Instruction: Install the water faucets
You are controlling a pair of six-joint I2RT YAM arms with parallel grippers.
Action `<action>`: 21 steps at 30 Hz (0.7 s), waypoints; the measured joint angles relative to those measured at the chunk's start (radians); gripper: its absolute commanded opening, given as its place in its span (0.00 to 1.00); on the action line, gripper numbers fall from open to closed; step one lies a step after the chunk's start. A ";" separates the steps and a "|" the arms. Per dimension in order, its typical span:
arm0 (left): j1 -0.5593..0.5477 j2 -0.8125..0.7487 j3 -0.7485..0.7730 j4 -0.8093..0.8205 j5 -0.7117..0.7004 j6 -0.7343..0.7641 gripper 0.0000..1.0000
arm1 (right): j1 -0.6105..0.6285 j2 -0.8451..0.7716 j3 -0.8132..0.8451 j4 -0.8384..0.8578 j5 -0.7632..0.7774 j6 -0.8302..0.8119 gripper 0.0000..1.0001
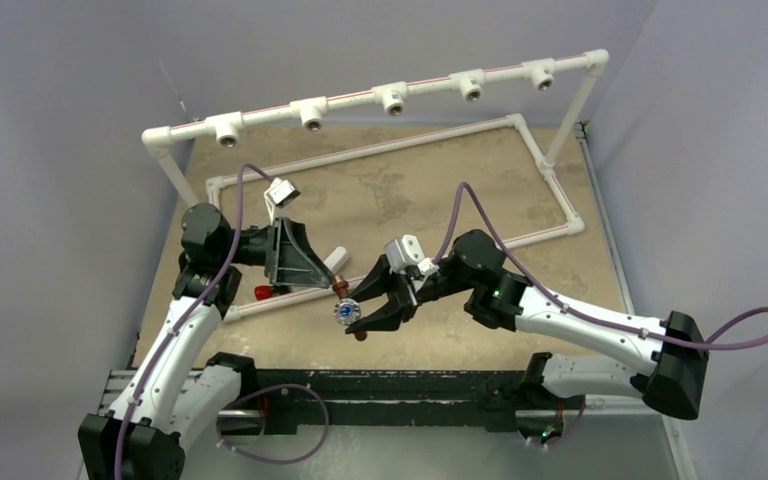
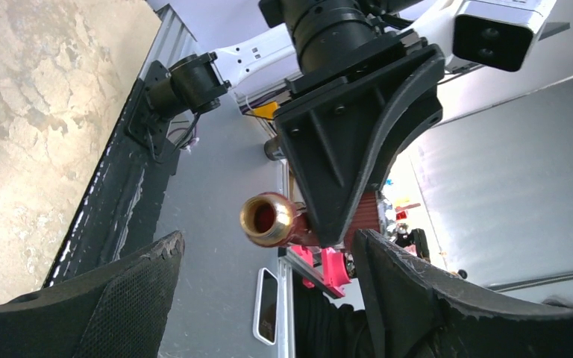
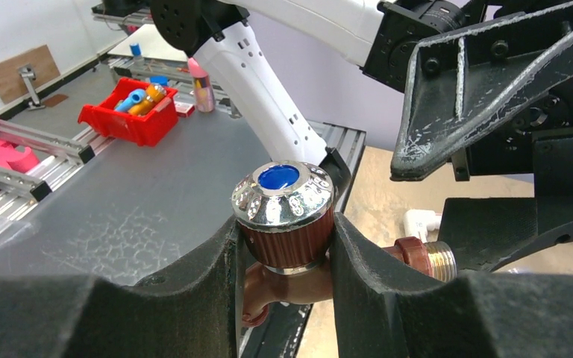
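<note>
Soft, even light from above leaves only faint shadows on the table [image 1: 410, 190], a bright glint on the faucet [image 3: 283, 198], and slightly blurred nearest edges.

Robotics workshop, judging by red parts bin [image 3: 128, 113] and aluminium rails [image 3: 37, 140]

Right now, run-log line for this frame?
faucet: uninstalled | right jaws: shut on its knob | left jaws: open, facing its threaded end
</note>
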 measured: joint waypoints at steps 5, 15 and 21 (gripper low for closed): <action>-0.002 0.000 -0.019 0.061 0.002 -0.070 0.74 | 0.000 0.037 0.006 0.028 -0.011 -0.011 0.00; -0.024 0.010 -0.068 0.149 0.001 -0.170 0.52 | 0.000 0.088 0.050 0.063 -0.021 -0.043 0.00; -0.049 0.023 -0.080 0.201 -0.005 -0.211 0.25 | 0.000 0.111 0.050 0.066 -0.031 -0.051 0.00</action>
